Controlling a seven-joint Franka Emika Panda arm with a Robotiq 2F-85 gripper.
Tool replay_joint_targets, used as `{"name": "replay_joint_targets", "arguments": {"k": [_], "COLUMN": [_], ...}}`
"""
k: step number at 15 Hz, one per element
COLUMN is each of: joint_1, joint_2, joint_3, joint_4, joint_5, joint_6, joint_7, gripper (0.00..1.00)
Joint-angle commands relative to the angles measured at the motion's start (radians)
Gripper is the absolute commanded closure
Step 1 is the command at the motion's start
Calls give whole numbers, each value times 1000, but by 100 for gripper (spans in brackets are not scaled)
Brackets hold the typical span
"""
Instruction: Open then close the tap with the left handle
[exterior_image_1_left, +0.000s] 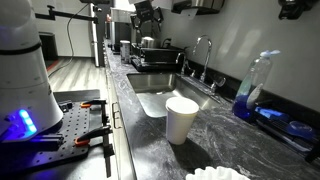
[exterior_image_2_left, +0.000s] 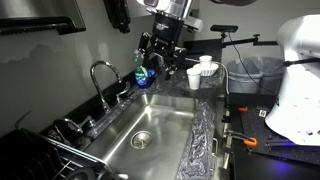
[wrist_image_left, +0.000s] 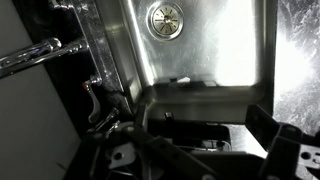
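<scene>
My wide, empty pincer (exterior_image_2_left: 158, 60) hangs over the steel sink (exterior_image_2_left: 165, 115).
I hold it open for the short chrome lever (wrist_image_left: 94, 90) of the tall chrome gooseneck tap (exterior_image_2_left: 97, 80).

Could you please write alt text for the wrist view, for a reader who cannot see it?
The gripper, jaws apart and empty, hangs over a stainless steel sink with its round drain at the top. The chrome tap crosses the left edge, and marbled countertop shows on the right.
</scene>
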Motion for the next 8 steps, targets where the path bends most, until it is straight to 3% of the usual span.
{"name": "replay_joint_targets", "arguments": {"k": [1,5,8], "joint_1": [-6,-5,6], "joint_2": [-1,-12,52], "joint_3": [6,5,3], "joint_4": [1,1,25], "joint_5": [5,4,36], "joint_6": [-1,-2,80], "joint_7": [-3,-2,22], "gripper": [0,0,0]}}
